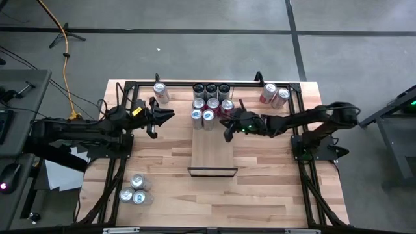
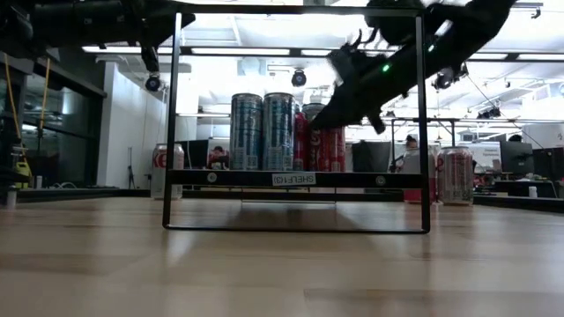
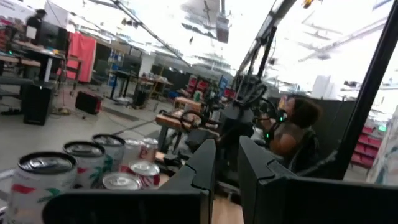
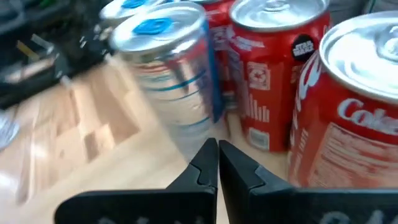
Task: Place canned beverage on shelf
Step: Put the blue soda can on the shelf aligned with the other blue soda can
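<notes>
The shelf [image 1: 212, 155] was found lying at the middle of the bench [image 1: 260, 188], with a cluster of cans [image 1: 210, 104] standing at its far end. The right hand [image 1: 229, 127] was held just right of the cluster, fingers pressed together, empty. The left hand [image 1: 168, 116] was positioned left of the cans, fingers likewise pressed together, holding nothing.
</notes>
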`<state>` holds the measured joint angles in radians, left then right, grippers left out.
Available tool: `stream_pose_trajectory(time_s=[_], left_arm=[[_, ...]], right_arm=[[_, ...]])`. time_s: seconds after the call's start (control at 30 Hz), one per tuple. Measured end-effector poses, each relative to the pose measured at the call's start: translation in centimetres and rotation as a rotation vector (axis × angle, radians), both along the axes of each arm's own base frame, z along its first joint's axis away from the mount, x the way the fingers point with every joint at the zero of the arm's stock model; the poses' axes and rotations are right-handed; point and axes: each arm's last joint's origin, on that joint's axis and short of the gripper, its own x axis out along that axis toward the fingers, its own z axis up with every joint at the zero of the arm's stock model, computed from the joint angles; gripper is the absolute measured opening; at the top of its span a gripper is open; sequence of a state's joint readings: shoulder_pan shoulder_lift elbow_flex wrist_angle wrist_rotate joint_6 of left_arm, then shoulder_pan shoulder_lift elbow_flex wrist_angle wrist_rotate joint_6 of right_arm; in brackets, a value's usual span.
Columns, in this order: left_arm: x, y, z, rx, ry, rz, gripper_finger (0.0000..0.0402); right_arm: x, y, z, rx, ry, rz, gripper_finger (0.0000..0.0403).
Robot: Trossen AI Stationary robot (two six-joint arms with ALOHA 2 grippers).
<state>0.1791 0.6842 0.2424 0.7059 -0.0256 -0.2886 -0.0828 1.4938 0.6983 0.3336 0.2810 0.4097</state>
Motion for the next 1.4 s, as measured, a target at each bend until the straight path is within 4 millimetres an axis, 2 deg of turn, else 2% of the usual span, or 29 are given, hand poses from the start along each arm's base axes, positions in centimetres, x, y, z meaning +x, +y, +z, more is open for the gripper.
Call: stream_pose_trajectory(time_s=[0.1, 0.3, 0.47, 0.8, 0.97, 1.1, 1.23, 1.4], left_arm=[[-0.6, 0.1, 0.2, 0.003, -0.004, 0.016, 0.0016], [-1.2, 0.4, 0.2, 0.000, 0.013, 0.040, 0.0016], [-1.0, 0.3, -0.2, 0.041, 0.071, 0.006, 0.0016], [-1.0, 0.3, -0.5, 0.153, 0.123, 0.028, 0.0016], [-0.9, 0.1, -0.1, 0.116, 0.117, 0.000, 0.0025], [-0.4, -0.4, 1.8, 0.023, 0.175, -0.115, 0.0069], [0.6, -1.3, 4.3, -0.012, 0.273, -0.220, 0.0138], [1.9, -2.7, 8.2, -0.026, 0.276, -0.365, 0.0224]], right_arm=[[-1.0, 0.3, 1.9, -0.018, -0.020, 0.075, 0.0000], [-2.7, 0.7, 6.2, -0.014, -0.216, 0.172, 0.0000], [-3.4, 0.7, 8.2, -0.089, -0.326, 0.192, 0.0000], [-3.4, 0.1, 9.0, -0.019, -0.395, 0.146, 0.0000], [-3.4, 0.0, 9.0, 0.004, -0.401, 0.121, 0.0000], [-3.4, 0.0, 9.0, -0.006, -0.397, 0.124, 0.0000], [-3.4, 0.0, 8.8, -0.025, -0.369, 0.117, 0.0000], [-3.5, 0.0, 8.5, -0.015, -0.342, 0.110, 0.0000]])
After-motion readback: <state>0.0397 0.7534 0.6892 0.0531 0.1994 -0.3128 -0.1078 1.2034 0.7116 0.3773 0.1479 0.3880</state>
